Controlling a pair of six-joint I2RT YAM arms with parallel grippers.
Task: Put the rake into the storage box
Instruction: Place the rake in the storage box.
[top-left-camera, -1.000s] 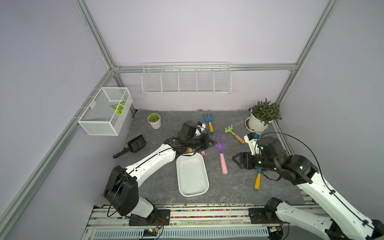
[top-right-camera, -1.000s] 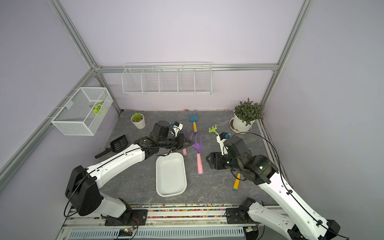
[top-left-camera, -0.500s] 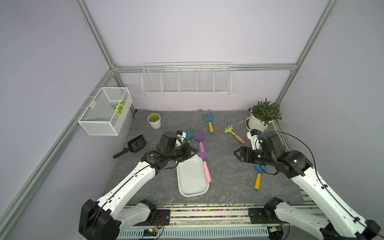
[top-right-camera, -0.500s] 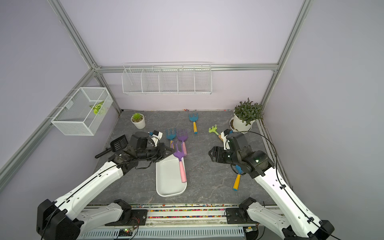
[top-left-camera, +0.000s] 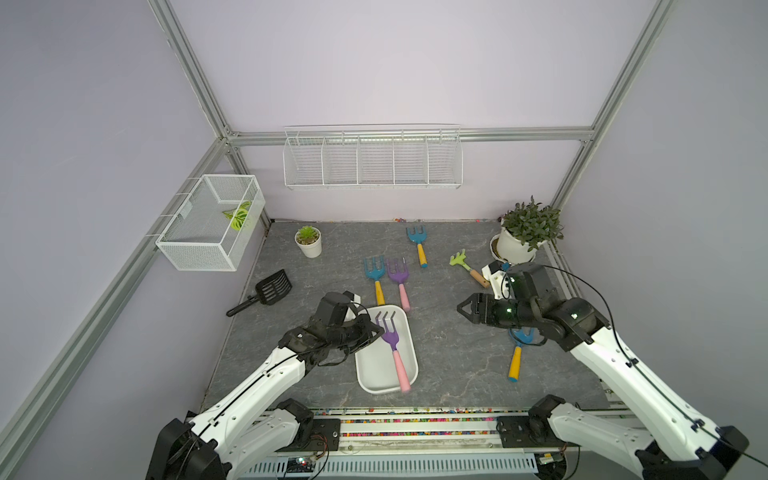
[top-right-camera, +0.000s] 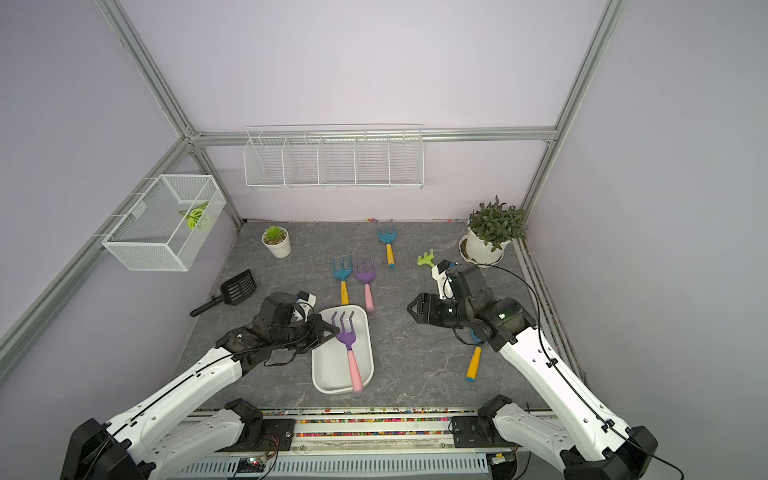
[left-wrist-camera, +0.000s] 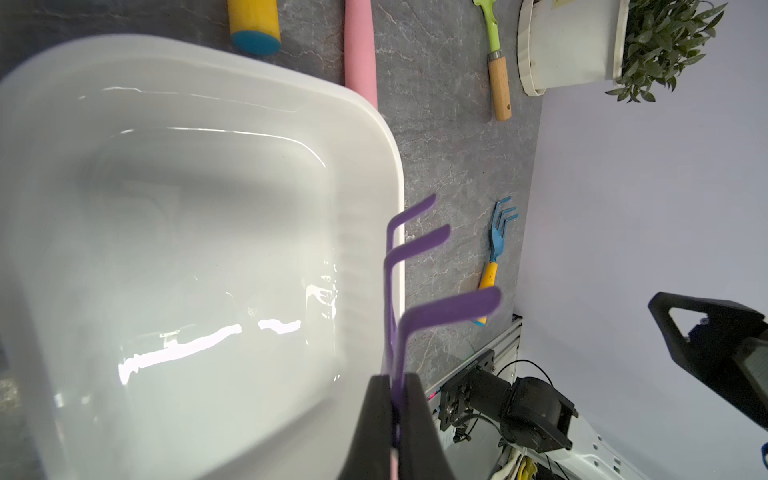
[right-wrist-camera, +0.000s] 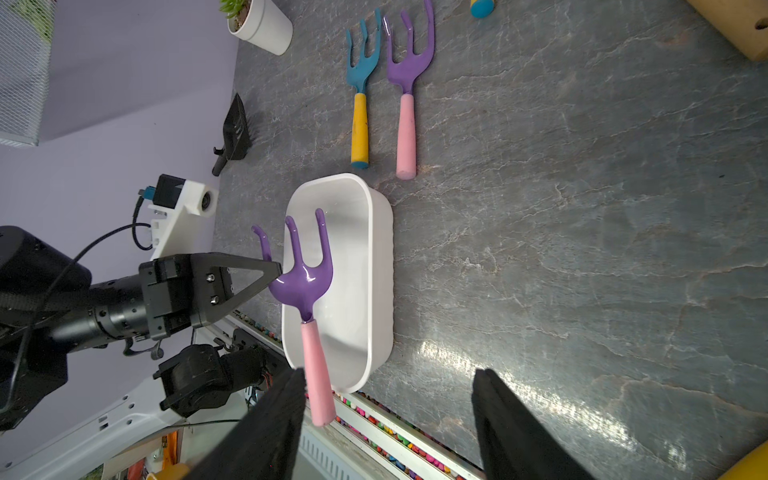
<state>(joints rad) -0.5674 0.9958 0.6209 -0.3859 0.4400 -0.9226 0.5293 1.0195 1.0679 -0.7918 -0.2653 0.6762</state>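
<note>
A rake (top-left-camera: 390, 337) with a purple head and pink handle hangs over the storage box (top-left-camera: 372, 370), a shallow white tub near the table's front edge. My left gripper (top-left-camera: 376, 332) is shut on the side of the rake's head; the wrist view shows the purple metal (left-wrist-camera: 419, 245) pinched between the black fingers above the tub (left-wrist-camera: 187, 228). The rake's tines point toward the back wall and its handle end overhangs the tub's front rim (right-wrist-camera: 376, 257). My right gripper (top-left-camera: 461, 308) is open and empty above the table, right of the tub and apart from it.
Two rakes, blue-yellow (top-left-camera: 376, 276) and purple-pink (top-left-camera: 400, 282), lie just behind the tub. Further rakes lie at the back (top-left-camera: 417, 245), (top-left-camera: 463, 266) and under the right arm (top-left-camera: 515, 361). A black scoop (top-left-camera: 266, 291), small pot (top-left-camera: 308, 241), potted plant (top-left-camera: 523, 237), mesh basket (top-left-camera: 212, 224), wire rack (top-left-camera: 372, 160).
My left arm has pulled back toward the front, carrying the rake from the middle of the table to over the tub. The right gripper has lowered and shifted slightly, still open.
</note>
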